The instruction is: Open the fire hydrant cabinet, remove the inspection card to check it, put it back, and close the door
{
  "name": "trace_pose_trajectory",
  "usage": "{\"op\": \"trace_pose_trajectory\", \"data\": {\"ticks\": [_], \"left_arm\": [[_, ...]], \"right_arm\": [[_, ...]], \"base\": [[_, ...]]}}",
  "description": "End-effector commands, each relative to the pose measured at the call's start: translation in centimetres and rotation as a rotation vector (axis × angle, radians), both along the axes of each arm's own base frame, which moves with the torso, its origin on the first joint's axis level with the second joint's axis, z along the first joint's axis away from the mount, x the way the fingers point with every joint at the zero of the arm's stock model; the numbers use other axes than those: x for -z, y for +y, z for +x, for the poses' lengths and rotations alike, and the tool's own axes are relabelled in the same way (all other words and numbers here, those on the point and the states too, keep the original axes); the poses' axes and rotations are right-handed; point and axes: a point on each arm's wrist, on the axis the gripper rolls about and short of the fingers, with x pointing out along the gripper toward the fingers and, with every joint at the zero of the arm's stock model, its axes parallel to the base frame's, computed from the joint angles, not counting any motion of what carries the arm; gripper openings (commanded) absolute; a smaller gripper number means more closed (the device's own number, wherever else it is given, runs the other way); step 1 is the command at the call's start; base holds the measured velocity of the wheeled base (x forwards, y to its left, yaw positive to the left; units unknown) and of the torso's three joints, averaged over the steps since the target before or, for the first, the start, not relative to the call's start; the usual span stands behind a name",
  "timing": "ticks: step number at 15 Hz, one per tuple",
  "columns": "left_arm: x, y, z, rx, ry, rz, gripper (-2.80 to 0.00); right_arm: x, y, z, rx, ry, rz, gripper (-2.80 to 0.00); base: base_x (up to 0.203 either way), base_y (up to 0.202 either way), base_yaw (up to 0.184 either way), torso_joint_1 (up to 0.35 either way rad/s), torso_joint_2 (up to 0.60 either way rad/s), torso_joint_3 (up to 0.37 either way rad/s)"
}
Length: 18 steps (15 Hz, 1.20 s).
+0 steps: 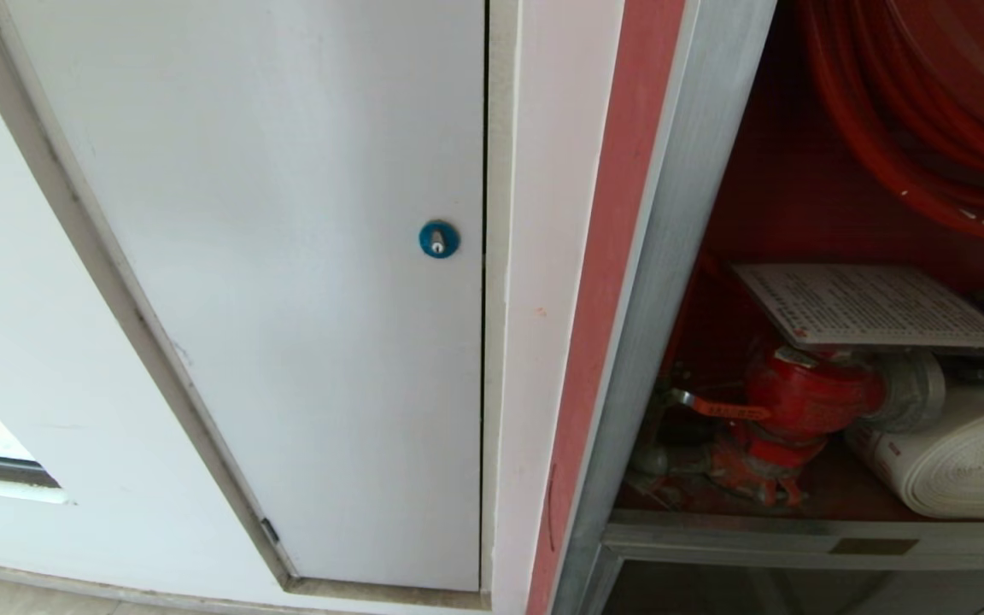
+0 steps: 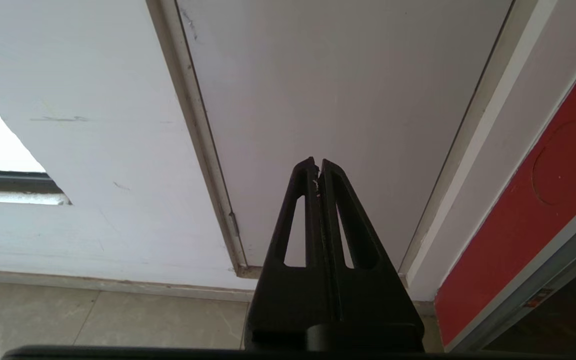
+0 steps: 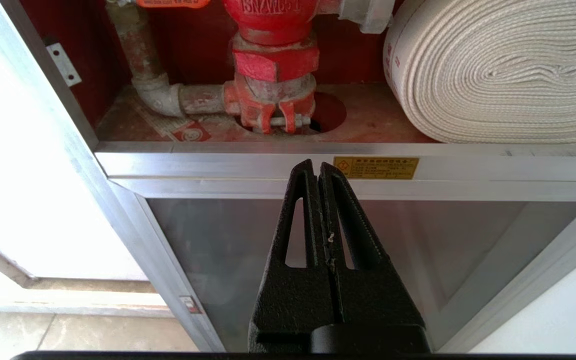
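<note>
Two grippers have their fingers pressed together, holding nothing. Head view: the fire hydrant cabinet (image 1: pixel 671 282) at right shows no door across it; the inspection card (image 1: pixel 868 307) lies atop the red valve (image 1: pixel 808 397). Left wrist view: the left gripper (image 2: pixel 317 165) faces the white panel (image 2: pixel 328 100). Right wrist view: the right gripper (image 3: pixel 316 167) hangs near the cabinet's sill (image 3: pixel 248 162), below the white hose (image 3: pixel 503 70). The card looks due next; that calls for raising and parting the right fingers.
</note>
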Motion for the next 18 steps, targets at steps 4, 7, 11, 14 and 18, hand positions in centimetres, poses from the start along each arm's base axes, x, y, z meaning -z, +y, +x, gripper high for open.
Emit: {"op": "trace_pose_trajectory", "data": {"ticks": [4, 7, 11, 14, 18], "left_arm": [[0.0, 0.0, 0.0, -0.002, 0.003, 0.0, -2.8], [0.0, 0.0, 0.0, 0.0, 0.003, 0.0, -2.8], [0.0, 0.0, 0.0, 0.0, 0.002, 0.0, -2.8], [0.0, 0.0, 0.0, -0.001, 0.002, 0.0, -2.8], [0.0, 0.0, 0.0, 0.0, 0.002, 0.001, -2.8]], "right_arm": [[-5.2, 0.0, -0.1, 0.005, -0.006, -0.032, -2.8], [-7.2, 0.0, 0.9, 0.004, 0.037, -0.123, -2.8], [-10.3, 0.0, 3.7, -0.01, 0.13, -0.227, -2.8], [-13.3, -0.1, 7.2, -0.02, 0.203, -0.269, -2.8], [-16.4, -0.2, 11.1, -0.011, 0.253, -0.411, -2.8]], "base": [[0.0, 0.0, 0.0, 0.0, 0.0, 0.0], [0.0, 0.0, 0.0, 0.0, 0.0, 0.0], [0.0, 0.0, 0.0, 0.0, 0.0, 0.0], [0.0, 0.0, 0.0, 0.0, 0.0, 0.0], [0.0, 0.0, 0.0, 0.0, 0.0, 0.0]]}}
